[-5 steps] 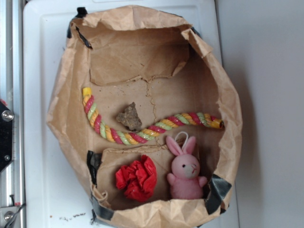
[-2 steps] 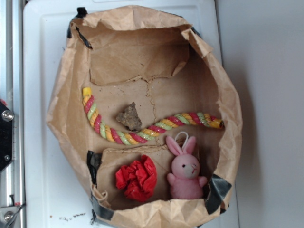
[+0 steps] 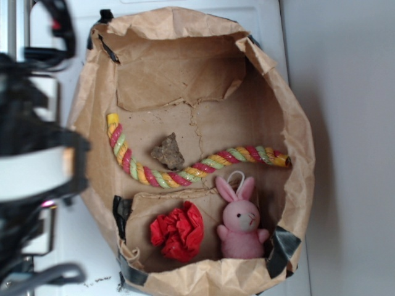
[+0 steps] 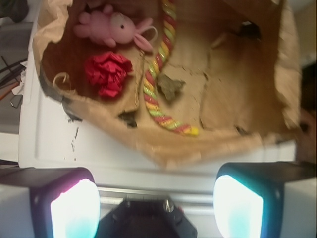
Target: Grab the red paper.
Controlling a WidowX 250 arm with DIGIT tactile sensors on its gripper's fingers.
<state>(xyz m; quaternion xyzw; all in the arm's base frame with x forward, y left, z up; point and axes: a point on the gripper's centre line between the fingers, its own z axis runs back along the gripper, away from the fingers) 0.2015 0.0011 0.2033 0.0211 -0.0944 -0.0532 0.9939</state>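
Crumpled bright red tissue paper wad lies inside a brown paper bag at six o'clock, beside a pink toy bunny. Black gripper at nine o'clock, fingers wide, holding nothing.

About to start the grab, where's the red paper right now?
Exterior view: the red paper lies low in the bag, just left of the bunny, below the rope.

A: The red paper looks like crinkled, matt tissue. And the bag?
B: Creased brown paper, matt. The bunny is smooth rubber or plastic, the rope twisted fibre, the tabletop smooth white
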